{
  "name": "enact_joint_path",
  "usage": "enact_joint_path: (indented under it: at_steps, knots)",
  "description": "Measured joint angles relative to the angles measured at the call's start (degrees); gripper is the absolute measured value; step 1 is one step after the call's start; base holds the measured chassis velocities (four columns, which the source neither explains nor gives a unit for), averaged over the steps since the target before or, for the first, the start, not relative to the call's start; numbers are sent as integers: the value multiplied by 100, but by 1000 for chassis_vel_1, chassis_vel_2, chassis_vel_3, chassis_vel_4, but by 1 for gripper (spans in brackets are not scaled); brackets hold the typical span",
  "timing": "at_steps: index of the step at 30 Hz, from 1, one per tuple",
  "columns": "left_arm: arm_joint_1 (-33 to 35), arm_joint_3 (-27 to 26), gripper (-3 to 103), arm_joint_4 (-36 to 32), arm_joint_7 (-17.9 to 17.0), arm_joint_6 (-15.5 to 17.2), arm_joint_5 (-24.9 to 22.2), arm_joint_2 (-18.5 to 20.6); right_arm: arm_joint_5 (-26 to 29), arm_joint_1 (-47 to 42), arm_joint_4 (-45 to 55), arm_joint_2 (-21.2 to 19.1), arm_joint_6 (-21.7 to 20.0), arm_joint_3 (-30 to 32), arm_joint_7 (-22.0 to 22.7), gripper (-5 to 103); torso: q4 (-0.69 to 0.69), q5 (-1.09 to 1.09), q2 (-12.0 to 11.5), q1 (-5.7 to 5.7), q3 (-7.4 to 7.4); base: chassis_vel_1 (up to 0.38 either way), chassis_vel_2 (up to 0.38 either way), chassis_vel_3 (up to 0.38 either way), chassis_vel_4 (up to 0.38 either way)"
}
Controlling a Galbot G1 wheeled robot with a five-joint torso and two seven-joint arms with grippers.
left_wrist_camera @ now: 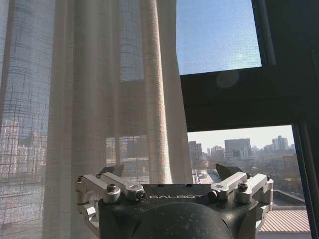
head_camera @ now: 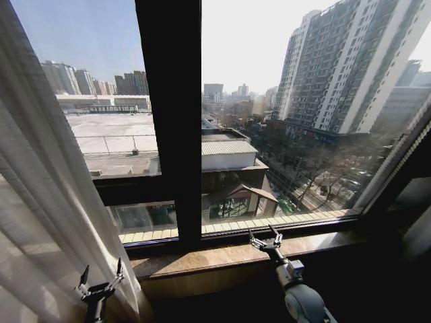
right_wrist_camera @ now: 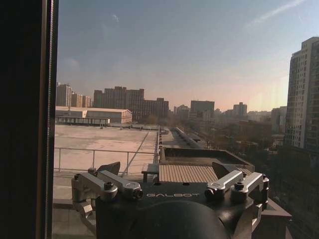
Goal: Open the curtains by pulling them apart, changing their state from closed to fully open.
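curtains point(head_camera: 40, 188) bunched at window's left edge, glass mostly bare. left gripper point(head_camera: 101, 276) low beside panel, fingers spread, empty. right gripper point(head_camera: 264, 237) near sill point(head_camera: 222, 256), fingers spread, empty; likely released.

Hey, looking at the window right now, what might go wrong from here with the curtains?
1. The left hand is open beside the left curtain panel, gripping nothing; the loose sheer folds could swing back over the glass.
2. Its fingers sit close to the fabric, so a careless move might snag the weave.
3. The right hand hovers open just above the window sill by the black frame bar; a reach could bump either.
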Motion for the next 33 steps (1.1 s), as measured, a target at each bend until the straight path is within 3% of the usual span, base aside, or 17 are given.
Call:
enact_joint_path:
  at_steps: [33]
  knots:
    - [-1,0,100,0,0,1,0,0,0,0,0,0,0,0,0,100,0,0,0,0,0,0,0,0,0]
